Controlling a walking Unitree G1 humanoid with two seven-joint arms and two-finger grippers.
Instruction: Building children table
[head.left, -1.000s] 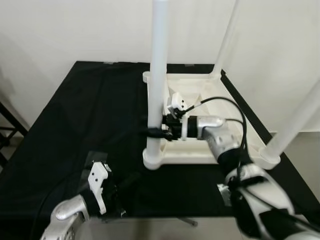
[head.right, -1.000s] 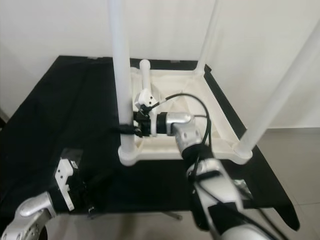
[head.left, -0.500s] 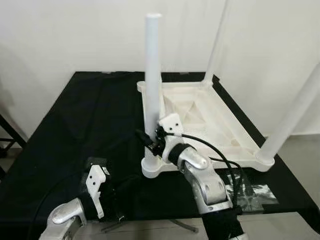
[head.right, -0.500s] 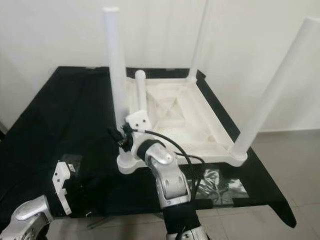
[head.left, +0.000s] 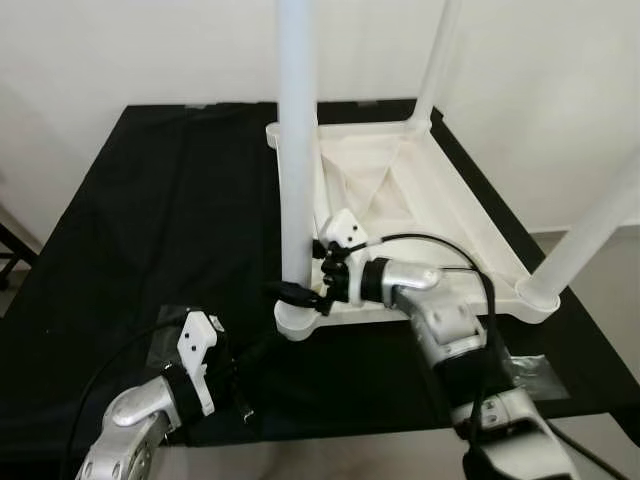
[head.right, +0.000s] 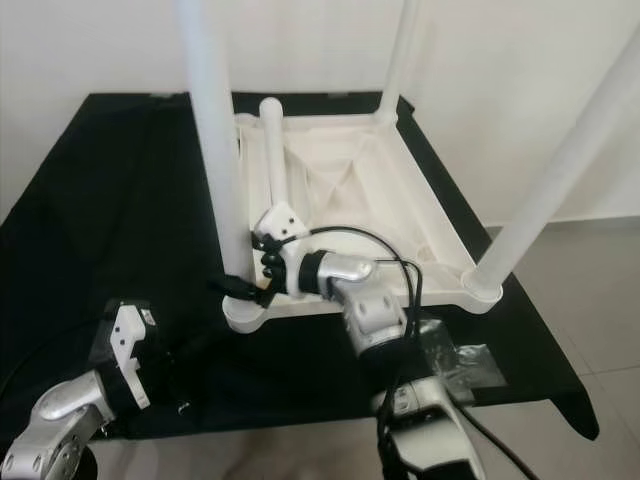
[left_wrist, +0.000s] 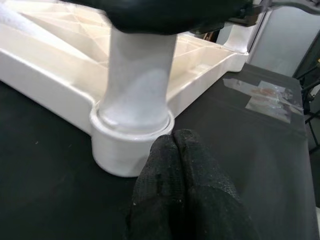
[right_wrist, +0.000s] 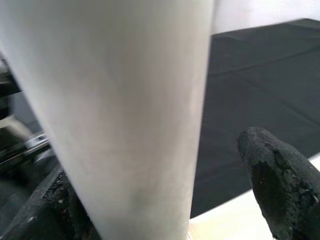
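The white children's table (head.left: 455, 235) lies upside down on a black cloth with its legs pointing up. My right gripper (head.left: 298, 293) is at the near-left leg (head.left: 297, 150), just above its socket (head.left: 300, 320). One black finger stands on each side of the leg (right_wrist: 130, 100). A gap shows between the leg and one finger (right_wrist: 280, 175), so the gripper is open. My left gripper (left_wrist: 175, 140) is shut and empty. It is held low over the cloth, pointing at the same socket (left_wrist: 130, 135) and close to it. The left arm (head.left: 150, 410) is at the front left.
Two more legs stand up: far right (head.left: 437, 60) and near right (head.left: 590, 235). Clear tape (head.left: 525, 362) is stuck to the cloth near the front right edge. Bare floor (head.right: 590, 280) lies to the right, and a white wall is behind.
The camera has shifted. My right gripper now sits lower on the leg than a second ago, and its forearm has swung back to the right. The left arm has hardly moved.
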